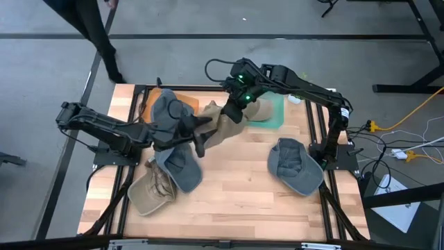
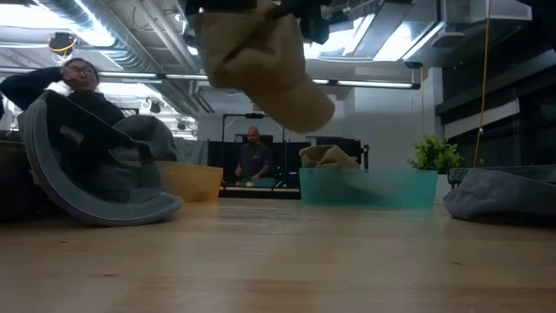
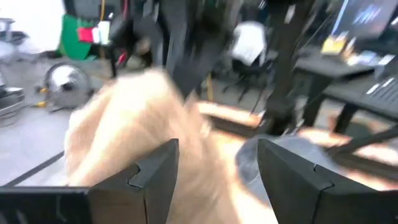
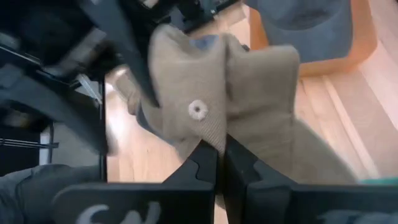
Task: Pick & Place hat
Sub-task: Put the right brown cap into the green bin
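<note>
A tan hat (image 1: 223, 125) hangs in the air over the middle of the table's far half, and it also shows high up in the low view (image 2: 269, 69). My right gripper (image 1: 239, 104) is shut on it from the far right. My left gripper (image 1: 200, 135) reaches in level from the left and stands open beside the hat's lower part. In the left wrist view its two fingers (image 3: 217, 149) are wide apart, with the blurred tan hat (image 3: 124, 124) just ahead of them. My right gripper pinches a fold of the crown (image 4: 214, 134) between its two fingers, just below the top button (image 4: 198, 110). The fingers slant down from the far right. The hat hangs below them, slack and clear of the table. Whether my left gripper touches the hat, I cannot tell.
An orange bin (image 1: 186, 103) at the far left holds a grey hat (image 1: 166, 107). A teal bin (image 1: 277, 117) at the far right holds a tan hat (image 1: 260, 110). On the table lie a grey hat (image 1: 297, 167) at the right, and a grey hat (image 1: 182, 170) and a tan hat (image 1: 149, 196) at the near left.
</note>
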Motion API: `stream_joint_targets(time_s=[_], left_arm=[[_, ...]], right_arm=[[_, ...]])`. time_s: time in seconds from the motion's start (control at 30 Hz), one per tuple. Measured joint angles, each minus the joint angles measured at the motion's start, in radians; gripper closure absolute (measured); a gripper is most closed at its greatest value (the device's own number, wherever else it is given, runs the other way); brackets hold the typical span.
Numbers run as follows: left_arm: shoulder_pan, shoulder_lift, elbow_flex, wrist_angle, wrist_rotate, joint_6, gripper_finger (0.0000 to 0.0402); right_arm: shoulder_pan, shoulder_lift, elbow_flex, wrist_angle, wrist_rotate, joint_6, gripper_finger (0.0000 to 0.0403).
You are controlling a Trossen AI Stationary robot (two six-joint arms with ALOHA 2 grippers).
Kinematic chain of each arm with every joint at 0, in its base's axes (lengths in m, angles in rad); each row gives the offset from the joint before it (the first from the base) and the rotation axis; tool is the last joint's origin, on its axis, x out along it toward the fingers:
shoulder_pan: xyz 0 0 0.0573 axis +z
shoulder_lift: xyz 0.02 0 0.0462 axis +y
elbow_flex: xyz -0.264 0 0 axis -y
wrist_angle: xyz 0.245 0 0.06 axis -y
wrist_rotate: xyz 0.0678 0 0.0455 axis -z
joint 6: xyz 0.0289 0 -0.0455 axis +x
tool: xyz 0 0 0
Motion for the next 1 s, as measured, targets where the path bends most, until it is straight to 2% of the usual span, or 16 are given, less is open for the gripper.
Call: stream_joint_targets(time_s=[0.3, 0.4, 0.57, 0.73, 0.87, 1.0], left_arm=[[0.002, 0.016, 0.0, -0.127, -0.111, -0.034, 0.0171], [0.009, 0.014, 0.0, -0.136, -0.115, -0.023, 0.0169], [0.033, 0.014, 0.0, -0.153, -0.117, -0.014, 0.0169], [0.054, 0.014, 0.0, -0.155, -0.114, -0.012, 0.017], [0.053, 0.014, 0.0, -0.154, -0.111, -0.01, 0.0186], [0.053, 0.014, 0.0, -0.154, -0.061, -0.011, 0.023]], right_arm=[[0.005, 0.0, 0.0, 0.005, -0.034, 0.0, 0.0396], [0.017, 0.0, 0.0, 0.015, -0.039, 0.0, 0.0394], [0.041, 0.0, 0.0, 0.072, -0.136, 0.016, 0.0394], [0.065, 0.0, 0.0, 0.093, -0.151, 0.016, 0.0393], [0.071, 0.0, 0.0, 0.077, -0.166, -0.008, 0.0393], [0.071, 0.0, 0.0, 0.062, -0.166, -0.034, 0.0393]])
